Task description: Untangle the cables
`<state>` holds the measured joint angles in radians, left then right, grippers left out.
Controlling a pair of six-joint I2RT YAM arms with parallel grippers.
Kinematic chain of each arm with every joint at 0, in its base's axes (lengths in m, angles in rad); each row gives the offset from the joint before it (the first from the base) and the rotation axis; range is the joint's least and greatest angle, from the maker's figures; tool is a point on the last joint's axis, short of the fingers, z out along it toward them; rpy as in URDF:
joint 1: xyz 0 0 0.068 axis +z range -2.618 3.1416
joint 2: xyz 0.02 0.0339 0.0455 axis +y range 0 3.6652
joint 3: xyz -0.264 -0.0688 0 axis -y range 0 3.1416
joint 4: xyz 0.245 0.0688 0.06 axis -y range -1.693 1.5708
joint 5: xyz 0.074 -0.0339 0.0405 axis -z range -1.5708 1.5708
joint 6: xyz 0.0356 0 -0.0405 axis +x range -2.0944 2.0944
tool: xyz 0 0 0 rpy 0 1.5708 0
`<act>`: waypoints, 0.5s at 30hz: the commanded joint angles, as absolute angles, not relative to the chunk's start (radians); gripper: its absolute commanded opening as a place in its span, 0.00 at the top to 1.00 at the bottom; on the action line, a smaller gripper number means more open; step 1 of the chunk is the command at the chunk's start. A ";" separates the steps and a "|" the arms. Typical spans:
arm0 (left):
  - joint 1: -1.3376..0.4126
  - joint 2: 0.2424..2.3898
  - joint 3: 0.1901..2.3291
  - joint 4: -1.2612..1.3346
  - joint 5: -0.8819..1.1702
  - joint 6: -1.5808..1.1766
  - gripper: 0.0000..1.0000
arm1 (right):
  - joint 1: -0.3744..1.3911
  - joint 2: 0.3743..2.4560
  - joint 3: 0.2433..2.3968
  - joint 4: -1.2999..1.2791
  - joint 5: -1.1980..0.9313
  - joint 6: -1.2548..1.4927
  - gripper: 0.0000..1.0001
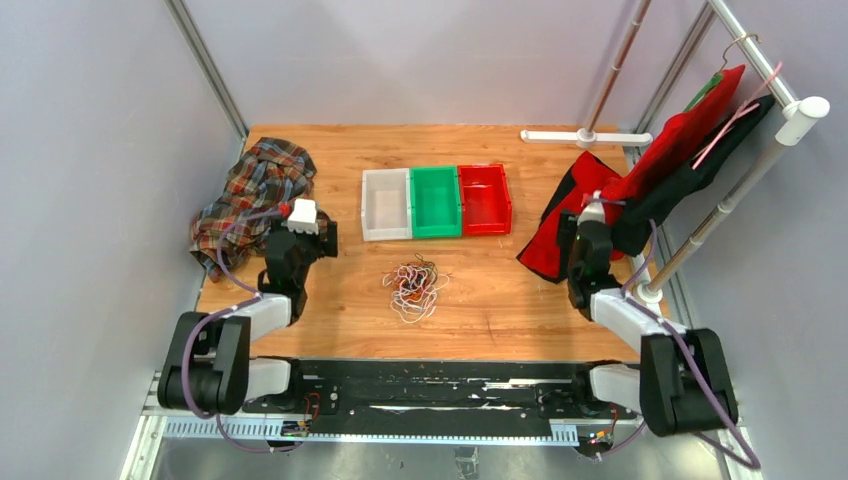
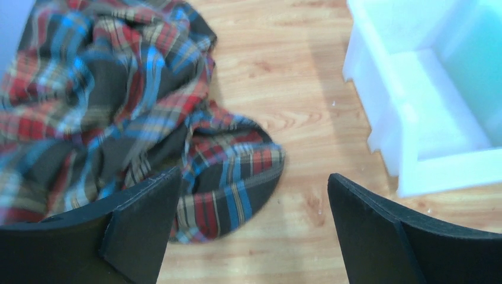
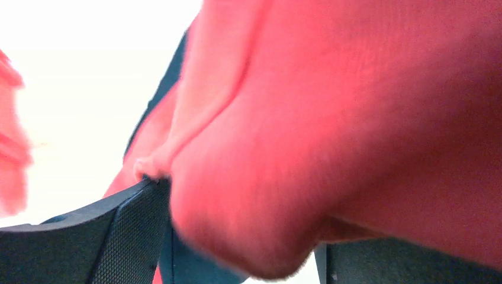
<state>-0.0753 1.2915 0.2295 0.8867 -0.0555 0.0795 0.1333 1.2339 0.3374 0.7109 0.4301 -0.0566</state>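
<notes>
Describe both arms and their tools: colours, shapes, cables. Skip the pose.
The left arm and right arm match: black joint housings, pale links, a purple cable looping along each. The left wrist carries a white block. The left tool and right tool have flat, black, wedge-shaped fingers; the right's show a fine dotted texture.

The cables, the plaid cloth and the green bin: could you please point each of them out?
cables point(image 1: 415, 285): top external view, middle of the tangled heap.
plaid cloth point(image 2: 89, 100): left wrist view, middle of its crumpled folds.
green bin point(image 1: 435, 200): top external view, its bare floor.
</notes>
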 commanded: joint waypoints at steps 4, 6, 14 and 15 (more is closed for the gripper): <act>-0.067 1.169 0.626 0.065 0.166 0.219 0.02 | 0.274 1.066 0.547 0.129 0.371 0.127 0.22; -0.067 1.168 0.715 -0.113 0.268 0.242 0.02 | 0.374 1.028 0.554 0.093 0.353 0.146 0.22; -0.070 1.148 0.818 -0.438 0.619 0.345 0.02 | 0.627 0.947 0.526 -0.071 0.378 0.454 0.22; -0.072 1.151 0.829 -0.457 0.635 0.347 0.02 | 0.638 0.948 0.517 -0.088 0.365 0.493 0.22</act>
